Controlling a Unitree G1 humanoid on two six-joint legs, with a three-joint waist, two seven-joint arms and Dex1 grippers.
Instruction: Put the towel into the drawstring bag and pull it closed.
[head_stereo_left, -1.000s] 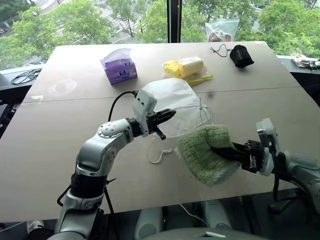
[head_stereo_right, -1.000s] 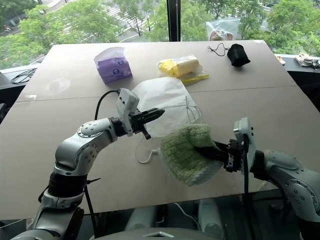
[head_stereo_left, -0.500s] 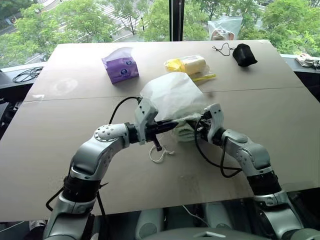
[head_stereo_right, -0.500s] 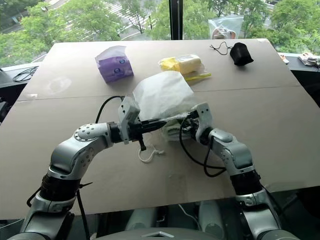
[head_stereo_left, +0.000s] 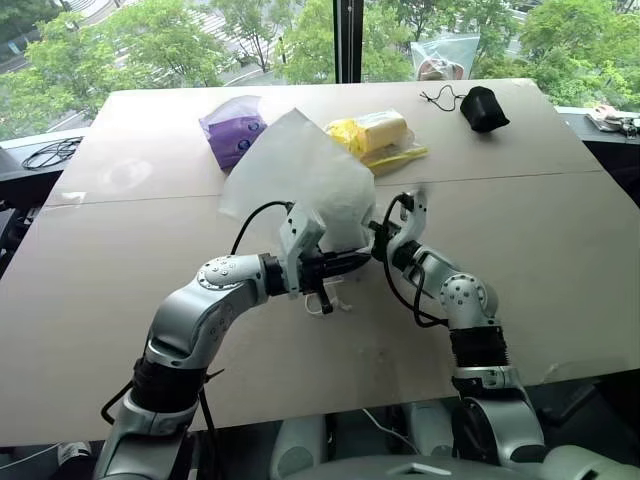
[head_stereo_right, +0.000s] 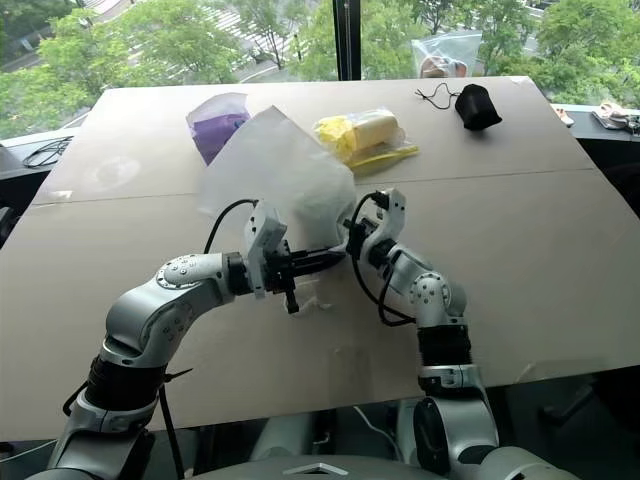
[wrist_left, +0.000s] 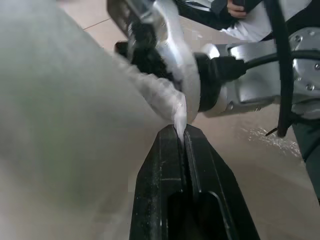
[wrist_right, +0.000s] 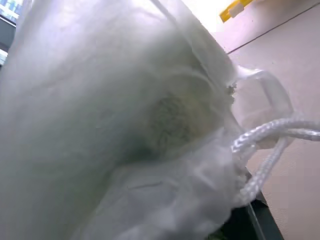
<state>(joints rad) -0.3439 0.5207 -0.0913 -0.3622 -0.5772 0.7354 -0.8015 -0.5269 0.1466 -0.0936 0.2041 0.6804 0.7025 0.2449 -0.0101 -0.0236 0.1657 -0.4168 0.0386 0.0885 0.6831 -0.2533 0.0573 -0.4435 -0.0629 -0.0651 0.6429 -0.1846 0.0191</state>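
Daylight pours in from the window (head_stereo_left: 340, 40) behind the table (head_stereo_left: 560, 230), and the trees outside look bright. The tabletop is evenly lit, with pale sheen nearest the window and faint, soft shadows under the things on it. The bag (head_stereo_left: 300, 180) glows, lit from behind. In the left wrist view the bag is a grey blur while the fingers (wrist_left: 165, 190) stay sharp. In the right wrist view the cloth is hazy, perhaps too close to focus.

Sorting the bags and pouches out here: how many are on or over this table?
3: the drawstring bag held up mid-table, a clear plastic bag beyond it, a black pouch far right.
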